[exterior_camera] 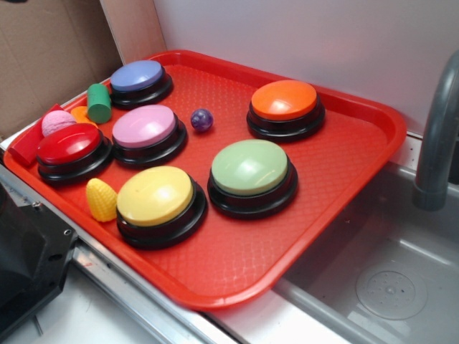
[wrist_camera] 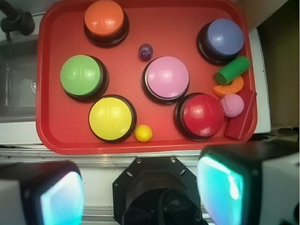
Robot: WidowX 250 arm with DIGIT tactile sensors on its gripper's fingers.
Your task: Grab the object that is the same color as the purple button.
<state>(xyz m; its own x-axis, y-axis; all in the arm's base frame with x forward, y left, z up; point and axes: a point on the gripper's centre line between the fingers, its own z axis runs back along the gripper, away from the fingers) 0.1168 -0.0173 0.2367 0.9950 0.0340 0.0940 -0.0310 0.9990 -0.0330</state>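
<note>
Seen from the wrist camera, the gripper (wrist_camera: 140, 187) hangs high above the near edge of a red tray (wrist_camera: 51, 136), its two blurred fingers (wrist_camera: 61, 194) spread wide apart with nothing between them. Well beyond it on the tray, the small dark purple ball (wrist_camera: 146, 51) sits alone on bare tray surface, just beside the pink button (wrist_camera: 166, 78), between the orange button (wrist_camera: 105, 18) and the purple button (wrist_camera: 223, 37). A green button (wrist_camera: 82, 76), yellow button (wrist_camera: 110, 117) and red button (wrist_camera: 201, 115) sit nearer. By the purple button lies a green cylinder (wrist_camera: 232, 70), with a pink ridged ball (wrist_camera: 232, 105) close by.
</note>
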